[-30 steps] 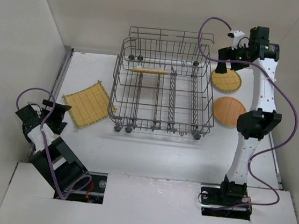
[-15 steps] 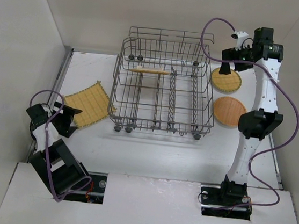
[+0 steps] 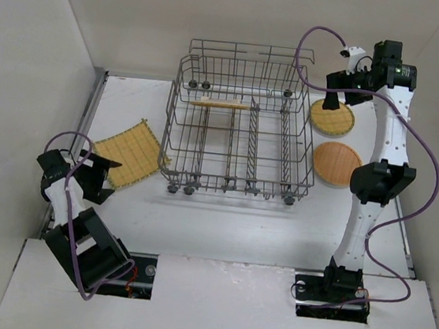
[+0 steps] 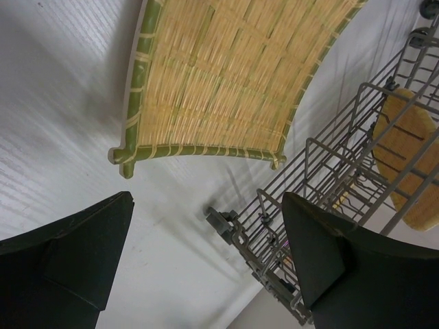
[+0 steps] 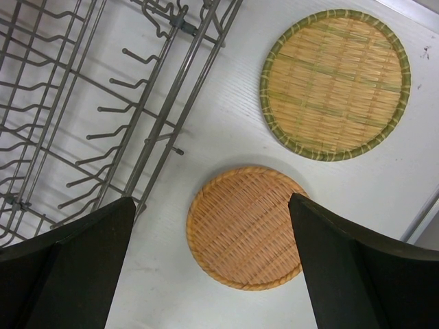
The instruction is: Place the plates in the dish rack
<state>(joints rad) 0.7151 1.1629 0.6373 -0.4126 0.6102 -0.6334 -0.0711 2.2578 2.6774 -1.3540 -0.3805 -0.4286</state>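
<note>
Viewed from above, 12 o'clock taken as the side away from the arm bases.

Dish rack [image 3: 239, 135]: stands mid-table [image 3: 221, 220], taller wire back at 12 o'clock. Holds one round plate in the rack [image 3: 220, 104], upright on its edge among the tines toward 11 o'clock, showing as a thin orange strip from overhead.

Square plate [image 3: 129, 153]: lies flat on the table at 9 o'clock of the rack, one corner just beside the rack's lower edge; touching or not, cannot tell.

Green-rimmed round plate [image 3: 332, 118] and orange round plate [image 3: 337, 163]: lie flat at 3 o'clock of the rack, apart from each other, the green-rimmed one at 12 o'clock of the orange one.

Left gripper [image 4: 206, 205]: spread wide, grasps nothing, hangs at 7 o'clock of the square plate, just clear of its near edge.

Right gripper [image 5: 211, 205]: spread wide too, empty, raised high near the rack's 1 o'clock corner, looking down on both flat round plates and the rack's side.
</note>
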